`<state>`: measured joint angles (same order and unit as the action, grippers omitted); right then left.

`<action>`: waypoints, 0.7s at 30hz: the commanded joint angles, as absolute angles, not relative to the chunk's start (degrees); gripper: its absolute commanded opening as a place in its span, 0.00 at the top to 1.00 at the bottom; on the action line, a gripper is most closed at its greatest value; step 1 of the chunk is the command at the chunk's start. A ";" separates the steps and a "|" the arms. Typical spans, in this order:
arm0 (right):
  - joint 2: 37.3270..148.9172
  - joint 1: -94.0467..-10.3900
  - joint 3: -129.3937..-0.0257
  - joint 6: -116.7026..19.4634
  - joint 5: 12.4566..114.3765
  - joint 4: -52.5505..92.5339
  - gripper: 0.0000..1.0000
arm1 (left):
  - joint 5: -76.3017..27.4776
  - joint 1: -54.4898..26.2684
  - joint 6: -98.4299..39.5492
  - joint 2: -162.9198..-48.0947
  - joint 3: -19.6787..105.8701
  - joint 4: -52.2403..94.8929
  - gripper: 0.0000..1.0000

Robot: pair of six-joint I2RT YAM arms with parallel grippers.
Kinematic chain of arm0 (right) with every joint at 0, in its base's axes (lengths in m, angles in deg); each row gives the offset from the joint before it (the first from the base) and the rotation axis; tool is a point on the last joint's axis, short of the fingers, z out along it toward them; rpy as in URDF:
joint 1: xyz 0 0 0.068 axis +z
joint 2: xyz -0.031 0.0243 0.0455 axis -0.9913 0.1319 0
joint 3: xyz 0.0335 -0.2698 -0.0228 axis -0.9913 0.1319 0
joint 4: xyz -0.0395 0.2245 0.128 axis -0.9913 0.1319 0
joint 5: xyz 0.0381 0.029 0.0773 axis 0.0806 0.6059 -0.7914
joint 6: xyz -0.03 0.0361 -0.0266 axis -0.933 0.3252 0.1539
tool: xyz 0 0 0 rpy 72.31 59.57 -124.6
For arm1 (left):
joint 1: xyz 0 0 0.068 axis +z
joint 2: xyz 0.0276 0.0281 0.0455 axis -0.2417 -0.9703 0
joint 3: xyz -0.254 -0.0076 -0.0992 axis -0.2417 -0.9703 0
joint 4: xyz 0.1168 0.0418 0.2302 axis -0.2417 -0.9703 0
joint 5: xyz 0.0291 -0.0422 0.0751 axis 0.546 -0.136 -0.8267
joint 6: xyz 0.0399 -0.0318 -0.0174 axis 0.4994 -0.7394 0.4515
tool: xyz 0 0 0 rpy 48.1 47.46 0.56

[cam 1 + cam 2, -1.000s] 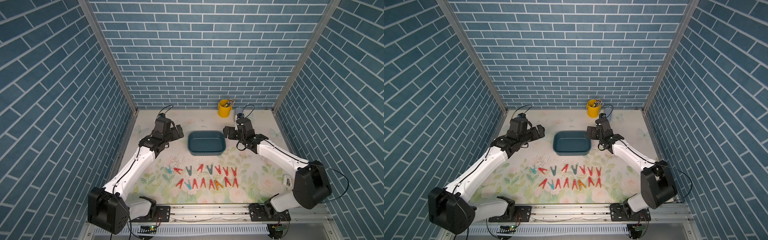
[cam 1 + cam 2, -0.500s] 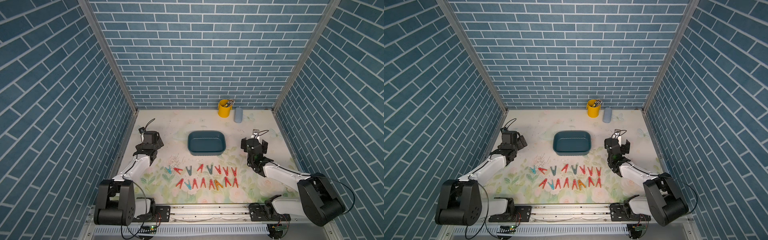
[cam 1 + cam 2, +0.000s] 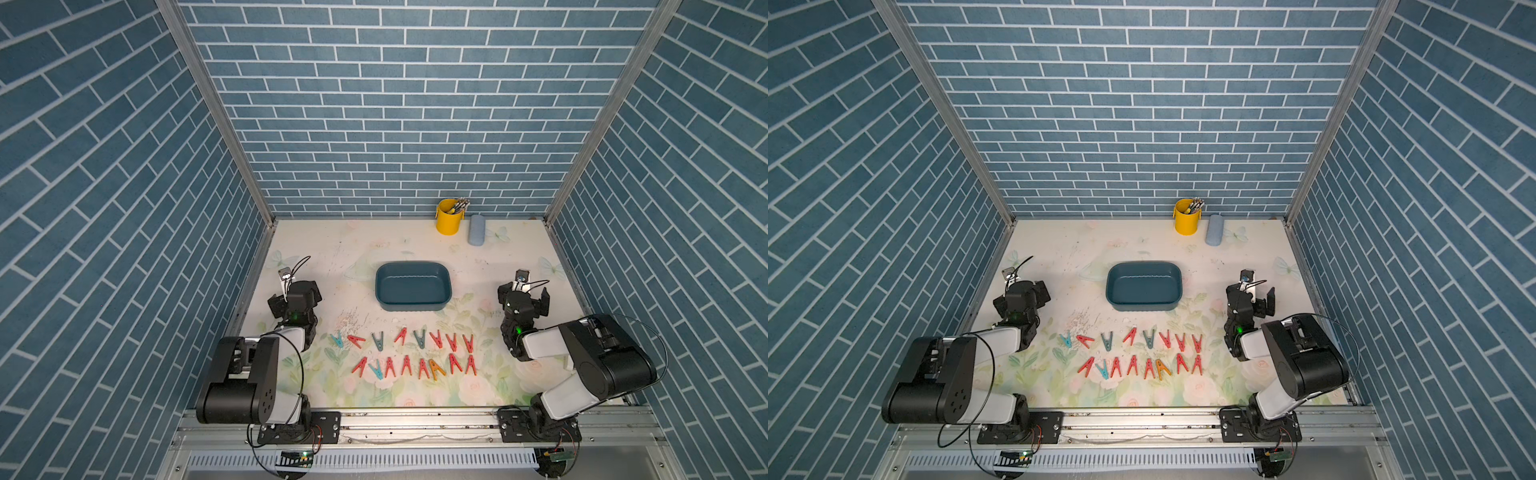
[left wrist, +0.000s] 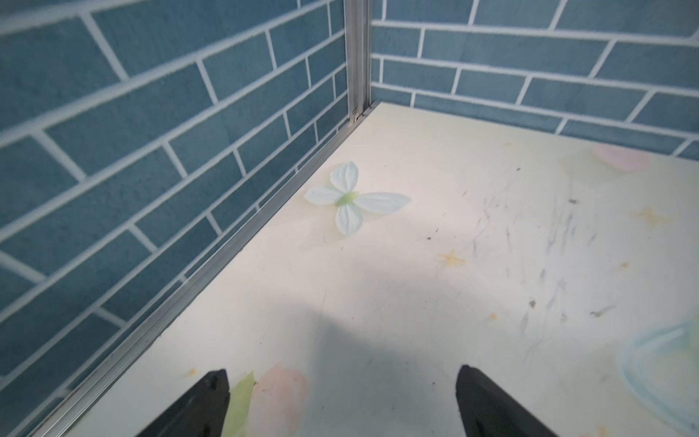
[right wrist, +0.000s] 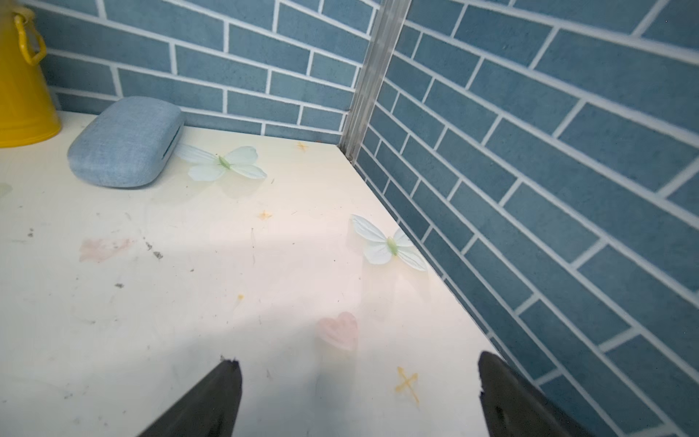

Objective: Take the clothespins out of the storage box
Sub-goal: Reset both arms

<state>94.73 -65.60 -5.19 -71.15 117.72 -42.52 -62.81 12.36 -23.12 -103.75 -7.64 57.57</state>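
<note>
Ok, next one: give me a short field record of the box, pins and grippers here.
storage box: empty, centre of the table
clothespins: sixteen, in two rows on the table, in front of the box
left gripper: open, holding nothing
right gripper: open, holding nothing
background: yellow bucket and pale blue case at the table's far edge
task status: looks complete

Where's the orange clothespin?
In both top views the orange clothespin lies on the table, in the row nearer the robot's base, third from that row's right end, out in front of the storage box.
</note>
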 commanded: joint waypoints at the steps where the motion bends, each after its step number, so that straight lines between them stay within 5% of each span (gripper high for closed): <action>1: 93.37 -67.00 -5.68 -73.00 111.12 -48.73 0.00 | -58.54 12.67 -19.41 -104.63 -8.29 68.24 0.00; 12: 92.19 -77.14 0.79 -68.77 83.09 -55.05 0.00 | -47.32 12.14 -15.22 -106.68 -14.51 83.35 0.00; 21: 93.02 -77.30 3.30 -66.95 88.14 -61.74 0.01 | -43.83 11.88 -13.45 -108.48 -17.18 89.39 0.00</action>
<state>92.33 -77.12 4.19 -69.21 87.62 -58.15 -45.31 12.10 -14.61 -108.47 -16.88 85.87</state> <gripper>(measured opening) 0.994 0.995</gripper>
